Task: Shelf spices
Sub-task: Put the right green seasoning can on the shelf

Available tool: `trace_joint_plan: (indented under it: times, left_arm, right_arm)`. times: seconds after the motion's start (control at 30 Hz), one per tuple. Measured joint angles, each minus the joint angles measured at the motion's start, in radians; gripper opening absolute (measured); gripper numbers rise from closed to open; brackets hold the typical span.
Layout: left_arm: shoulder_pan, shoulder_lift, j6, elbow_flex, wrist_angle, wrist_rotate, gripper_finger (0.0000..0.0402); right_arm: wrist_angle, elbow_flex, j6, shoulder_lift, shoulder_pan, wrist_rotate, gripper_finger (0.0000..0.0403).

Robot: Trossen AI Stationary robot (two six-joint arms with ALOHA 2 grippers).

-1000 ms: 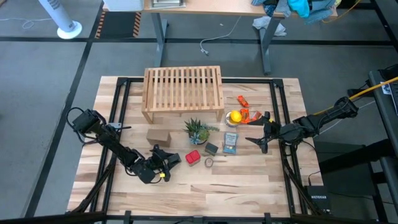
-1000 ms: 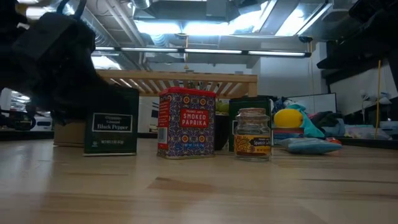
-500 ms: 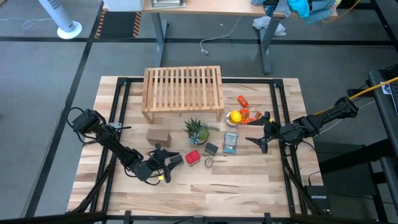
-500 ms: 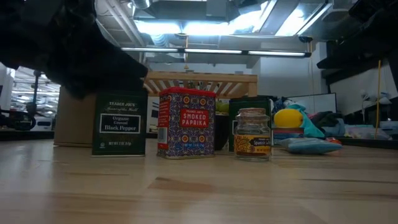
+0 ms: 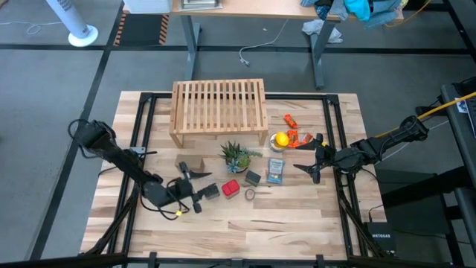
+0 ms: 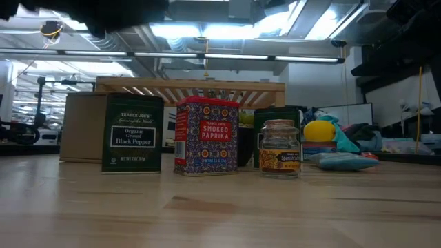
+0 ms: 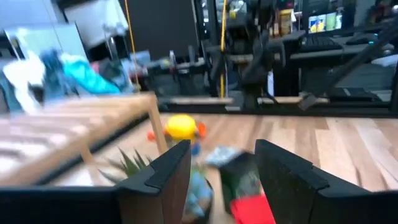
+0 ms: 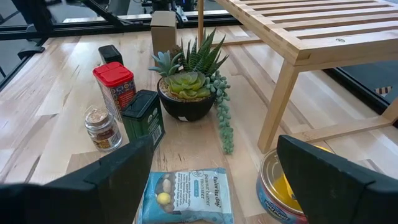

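The black pepper tin [image 5: 211, 191] [image 6: 132, 132] stands upright on the table, left of the red paprika tin [image 5: 230, 187] [image 6: 207, 135]. The small round jar [image 5: 250, 194] [image 6: 280, 148] and a dark green tin [image 5: 253, 178] [image 8: 142, 115] stand right of them. The wooden shelf [image 5: 219, 108] stands at the far side on its legs, its slatted top bare. My left gripper [image 5: 197, 191] [image 7: 222, 152] is open, raised above and just left of the pepper tin. My right gripper [image 5: 317, 158] [image 8: 214, 149] waits open near the right edge.
A potted succulent [image 5: 236, 156] and a cardboard box [image 5: 190, 162] sit between the tins and the shelf. A blue packet [image 5: 275, 170], a yellow round tin [image 5: 281, 140] and orange items [image 5: 291, 120] lie toward the right. Bare tabletop runs along the near edge [image 5: 245, 231].
My left gripper has let go of the black pepper tin and risen up off it, leaving the low view but for its top left corner. Before that, the tin was shifted a little toward the red tin. It now stands free beside the red tin.
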Motion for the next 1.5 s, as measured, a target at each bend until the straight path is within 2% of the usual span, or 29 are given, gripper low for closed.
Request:
trace_joint_plan:
  times: [0.17, 0.33, 0.43, 0.57, 0.8, 1.03, 1.17, 1.5]
  left_arm:
    - [-0.002, -0.126, 0.194, 0.000, -0.003, -0.025, 0.0172]
    - [-0.015, -0.224, 0.348, 0.000, -0.054, -0.175, 0.0172]
    - [-0.022, -0.262, 0.400, 0.000, -0.096, -0.234, 0.0172]
    - [-0.035, -0.295, 0.447, 0.000, -0.128, -0.258, 0.0172]
    - [-0.036, -0.304, 0.474, 0.000, -0.150, -0.264, 0.0172]
    - [-0.040, -0.304, 0.452, 0.000, -0.252, -0.312, 0.0172]
    - [-0.042, -0.304, 0.413, 0.000, -0.298, -0.317, 0.0172]
    - [-0.042, -0.304, 0.354, -0.001, -0.358, -0.315, 0.0172]
  right_arm:
    - [0.011, 0.000, 0.091, 0.000, 0.000, 0.000, 0.0347]
    - [0.120, 0.000, 0.162, 0.039, 0.000, -0.031, 0.0347]
    - [0.207, 0.000, 0.163, 0.110, 0.000, -0.043, 0.0347]
    - [0.324, 0.000, 0.165, 0.260, 0.000, -0.040, 0.0347]
    - [0.571, 0.000, 0.213, 0.561, 0.000, -0.008, 0.0347]
    - [0.773, 0.000, 0.282, 0.807, 0.000, 0.018, 0.0347]
    - [0.843, 0.005, 0.316, 0.897, 0.000, 0.020, 0.0347]
    - [0.846, 0.098, 0.338, 1.045, 0.000, 0.014, 0.0347]
